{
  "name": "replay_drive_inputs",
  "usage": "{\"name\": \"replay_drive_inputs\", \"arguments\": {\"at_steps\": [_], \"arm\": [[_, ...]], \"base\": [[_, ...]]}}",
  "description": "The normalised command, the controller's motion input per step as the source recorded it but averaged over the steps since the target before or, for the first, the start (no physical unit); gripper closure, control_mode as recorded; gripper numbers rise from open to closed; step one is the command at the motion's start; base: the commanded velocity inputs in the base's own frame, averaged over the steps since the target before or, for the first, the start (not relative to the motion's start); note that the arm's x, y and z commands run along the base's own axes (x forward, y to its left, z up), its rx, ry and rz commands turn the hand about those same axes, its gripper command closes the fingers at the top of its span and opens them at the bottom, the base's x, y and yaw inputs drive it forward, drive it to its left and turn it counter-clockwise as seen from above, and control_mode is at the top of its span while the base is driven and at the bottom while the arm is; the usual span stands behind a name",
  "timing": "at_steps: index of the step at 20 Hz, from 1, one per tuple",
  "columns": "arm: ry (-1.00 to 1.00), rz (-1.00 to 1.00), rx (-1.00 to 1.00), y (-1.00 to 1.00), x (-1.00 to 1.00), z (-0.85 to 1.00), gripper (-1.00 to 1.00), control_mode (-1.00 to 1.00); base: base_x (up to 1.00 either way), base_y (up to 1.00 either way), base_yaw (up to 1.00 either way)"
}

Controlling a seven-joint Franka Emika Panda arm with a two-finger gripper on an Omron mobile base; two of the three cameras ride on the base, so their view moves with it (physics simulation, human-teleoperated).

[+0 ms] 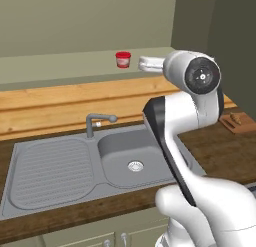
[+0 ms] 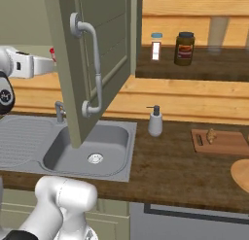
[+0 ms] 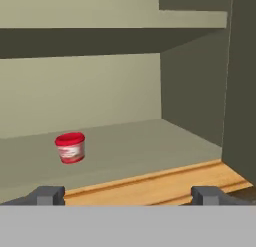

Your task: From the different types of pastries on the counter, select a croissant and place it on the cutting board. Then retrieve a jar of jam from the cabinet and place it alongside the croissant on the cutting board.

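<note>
Now the gripper point(image 3: 128, 195) is spread wide and empty, its two dark finger tips point(image 3: 49, 195) far apart at the bottom of the hand view, aimed into the open cabinet point(image 3: 192, 91). Landmark for all placing below: the jar of jam point(image 3: 70, 147).

- Jar of jam stands upright on the cabinet's lower shelf, alone, only a little back from the shelf's front lip. It sits off to the left of the line between the tips, beyond them and not between them. No contact.
- In the left base view the white hand reaches up level with the jar, its end just right of it, apart from it.
- Cabinet door point(image 2: 85, 64), with its curved bar handle point(image 2: 92, 64), hangs open over the sink point(image 1: 75, 166), to the right and forward of the jar.
- Cutting board point(image 2: 221, 141) lies on the counter point(image 2: 170, 171), far right of and well below the jar. A small golden-brown item rests on it, which I take to be the croissant point(image 2: 211, 135); too small to confirm shape.
- Soap dispenser point(image 2: 155, 122) stands between sink and board. A dark brown jar point(image 2: 185, 48) sits on the wall shelf, right of the cabinet; not the target.

Judgement: first half looks done, croissant on board. Cabinet opened. Left: line up on the jar, close on it, carry it out and down, set it beside the croissant.
</note>
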Motion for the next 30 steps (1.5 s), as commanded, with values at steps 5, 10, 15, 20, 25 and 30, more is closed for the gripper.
{"name": "replay_drive_inputs", "arguments": {"at_steps": [5, 10, 15, 20, 25, 30], "arm": [[-0.07, 0.03, 0.21, 0.25, 0.08, 0.0, -1.0, -1.0], [0.0, 0.01, 0.0, 0.06, 0.0, 0.0, -1.0, -1.0], [0.0, 0.0, 0.0, 0.0, 0.21, -0.11, -1.0, -1.0], [0.0, 0.0, 0.0, 0.01, 0.24, -0.22, -1.0, -1.0], [0.0, 0.01, 0.0, 0.09, 0.18, -0.21, -1.0, -1.0], [-0.01, 0.11, 0.01, 0.09, 0.29, -0.01, -1.0, -1.0]], "base": [[0.0, 0.0, 0.0], [0.0, 0.0, 0.0], [0.0, 0.0, 0.0], [0.0, 0.0, 0.0], [0.0, 0.0, 0.0], [0.0, 0.0, 0.0]]}}
